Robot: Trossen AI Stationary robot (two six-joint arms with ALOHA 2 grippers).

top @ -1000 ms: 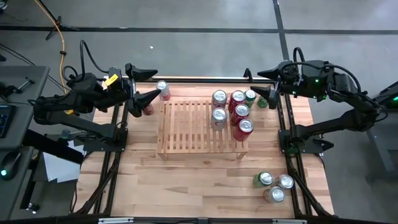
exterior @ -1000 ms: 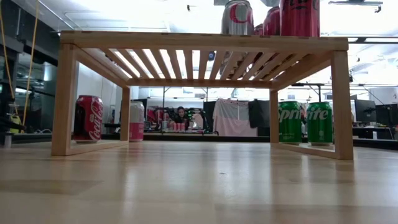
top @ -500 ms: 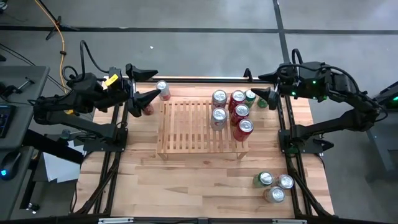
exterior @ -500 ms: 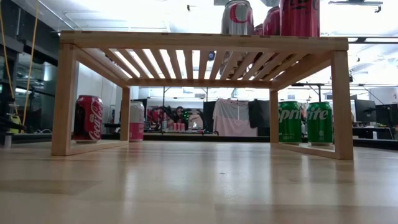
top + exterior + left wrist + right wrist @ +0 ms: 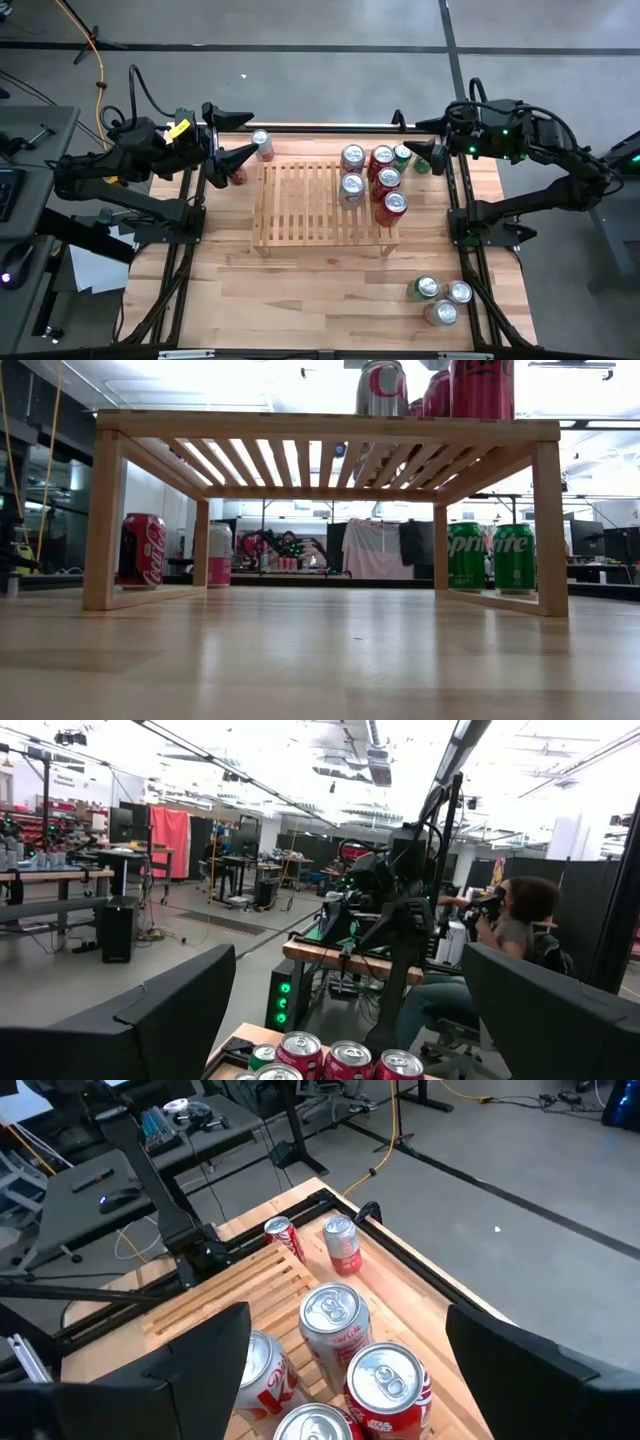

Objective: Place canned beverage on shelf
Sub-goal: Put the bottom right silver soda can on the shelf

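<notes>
While nothing on the table has shifted over the last second, no progress toward stocking: left gripper (image 5: 228, 143) parked wide and empty at ten o'clock of the shelf (image 5: 300, 205), right gripper (image 5: 428, 140) likewise at two o'clock; five cans (image 5: 352, 186) already on the shelf's three-o'clock side.

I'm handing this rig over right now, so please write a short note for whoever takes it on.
Left gripper: open, empty, at the table's far left corner.
Right gripper: open, empty, at the far right corner.
Shelf: mid-table, with five cans standing on its right part.
Left to do: red can and pink can by the left gripper, two green cans behind the shelf's right end, three cans at the near right.
</notes>
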